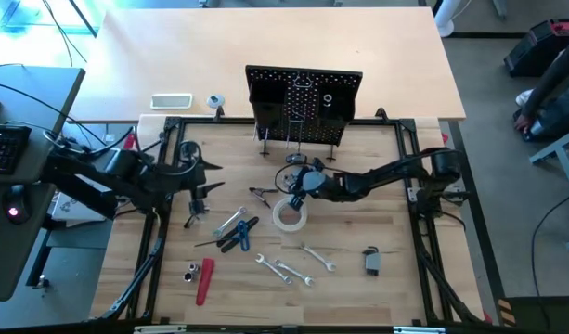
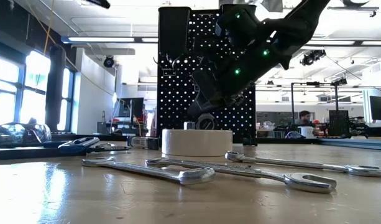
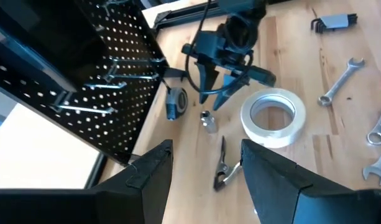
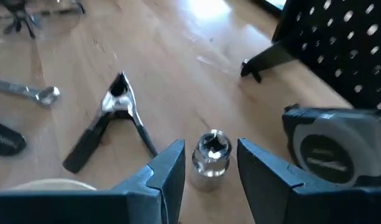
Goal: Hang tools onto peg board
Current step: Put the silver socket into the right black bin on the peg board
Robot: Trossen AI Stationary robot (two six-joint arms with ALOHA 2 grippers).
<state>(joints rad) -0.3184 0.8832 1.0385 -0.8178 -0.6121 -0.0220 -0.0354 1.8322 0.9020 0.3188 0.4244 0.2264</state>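
Your right gripper (image 4: 207, 165) sits low before the peg board (image 1: 303, 97), jaws spread around a small silver socket (image 4: 210, 155) (tape measure (image 4: 336, 146) beside it). Your left gripper (image 3: 206, 168) waits, jaws spread, empty.

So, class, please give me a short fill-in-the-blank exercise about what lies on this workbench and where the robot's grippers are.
1. The right gripper has its open fingers on either side of a small silver ____.
2. The white tape roll lies flat on the ____.
3. Close to the foot of the peg board lies a small tape ____.
4. The left gripper is open and holds ____.

Missing words: socket; table; measure; nothing
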